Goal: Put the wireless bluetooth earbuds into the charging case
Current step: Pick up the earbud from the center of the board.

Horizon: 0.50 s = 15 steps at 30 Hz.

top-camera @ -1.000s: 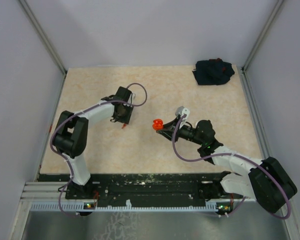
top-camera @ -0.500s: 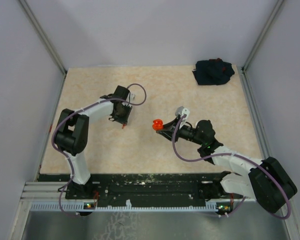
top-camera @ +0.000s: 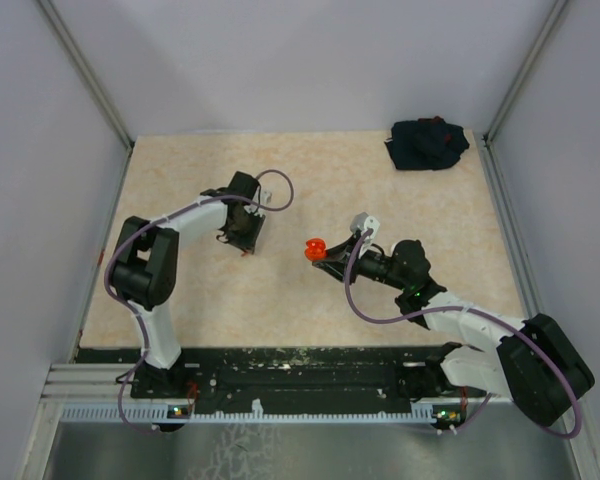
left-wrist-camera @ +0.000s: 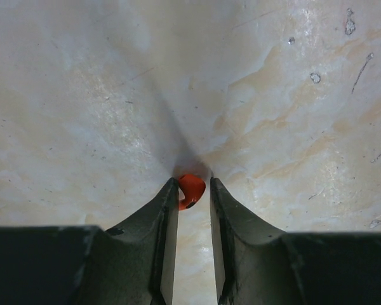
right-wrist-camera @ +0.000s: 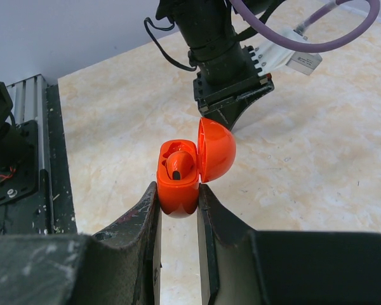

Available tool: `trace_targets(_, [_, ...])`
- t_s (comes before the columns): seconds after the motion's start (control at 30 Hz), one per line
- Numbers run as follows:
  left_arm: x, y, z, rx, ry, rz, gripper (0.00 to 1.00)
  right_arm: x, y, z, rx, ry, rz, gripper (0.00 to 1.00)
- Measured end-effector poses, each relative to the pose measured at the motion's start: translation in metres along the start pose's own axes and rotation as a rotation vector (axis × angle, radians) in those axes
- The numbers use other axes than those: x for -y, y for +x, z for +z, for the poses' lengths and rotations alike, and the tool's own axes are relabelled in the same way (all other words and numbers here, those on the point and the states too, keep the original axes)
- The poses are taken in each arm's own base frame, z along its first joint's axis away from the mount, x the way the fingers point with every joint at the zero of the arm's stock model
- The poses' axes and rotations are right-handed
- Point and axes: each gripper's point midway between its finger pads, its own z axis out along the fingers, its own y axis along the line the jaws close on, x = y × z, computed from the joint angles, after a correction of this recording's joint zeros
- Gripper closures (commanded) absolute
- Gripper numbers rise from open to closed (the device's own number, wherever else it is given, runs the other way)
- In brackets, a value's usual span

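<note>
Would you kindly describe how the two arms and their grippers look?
Both the left arm and right arm have white links, black joints and looping purple cables. The left gripper and right gripper have dark, tapered fingers.

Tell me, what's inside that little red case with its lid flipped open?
One small red plastic earbud sits in the glossy red plastic charging case, held by the right claw. Its rim hides the rest inside.

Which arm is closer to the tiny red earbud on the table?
Left. The left end effector has its fingertips on either side of the red earbud. The right end effector is well apart from it, holding the open red charging case.
</note>
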Motion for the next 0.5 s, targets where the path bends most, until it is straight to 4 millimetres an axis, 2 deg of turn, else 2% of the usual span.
trace_targets(0.3, [0.0015, -0.0007, 0.0007, -0.003, 0.01, 0.005, 0.76, 0.0, 0.0, 0.0, 0.0, 0.0, 0.0, 1.0])
trace_targets(0.5, [0.0023, -0.001, 0.0006, -0.002, 0.013, 0.001, 0.84, 0.0, 0.0, 0.0, 0.0, 0.0, 0.0, 1.0])
